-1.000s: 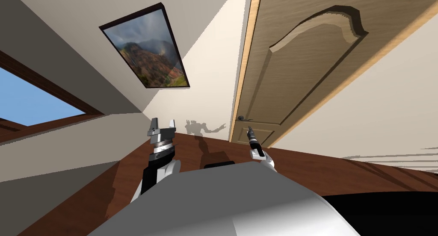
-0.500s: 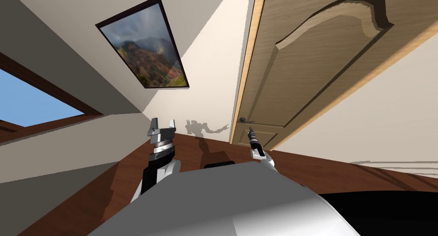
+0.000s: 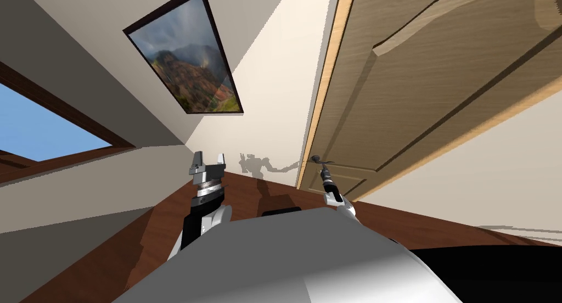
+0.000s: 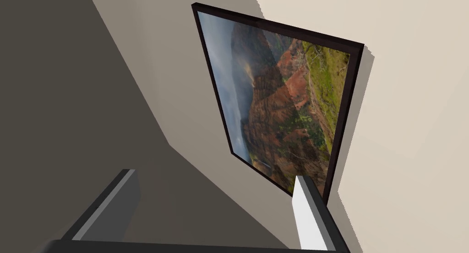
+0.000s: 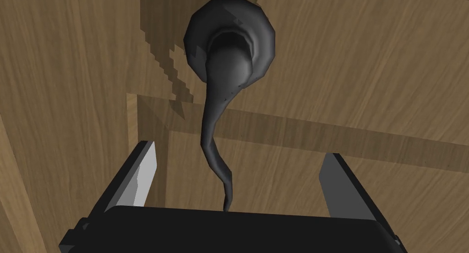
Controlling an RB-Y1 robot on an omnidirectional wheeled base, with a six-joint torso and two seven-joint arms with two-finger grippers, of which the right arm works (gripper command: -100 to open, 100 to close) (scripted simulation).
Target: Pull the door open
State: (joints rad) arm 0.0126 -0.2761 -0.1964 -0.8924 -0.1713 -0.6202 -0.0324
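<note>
Nearest, the left gripper (image 3: 209,155) is raised with fingers apart, holding nothing. Ahead, the right gripper (image 5: 239,150) has its fingers spread wide, the tip of the dark lever handle (image 5: 215,122) between them, neither finger touching it. Beyond, the handle is mounted on the wooden door (image 5: 366,80), near its edge.

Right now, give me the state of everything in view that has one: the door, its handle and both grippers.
Door: looks shut, lying flush in its light frame.
Door handle: dark lever, ungripped, pointing toward the right gripper's body.
Right gripper: fingers open, one on each side of the lever, touching neither it nor the door.
Left gripper: fingers open, holding nothing, raised well to the left of the door.
</note>
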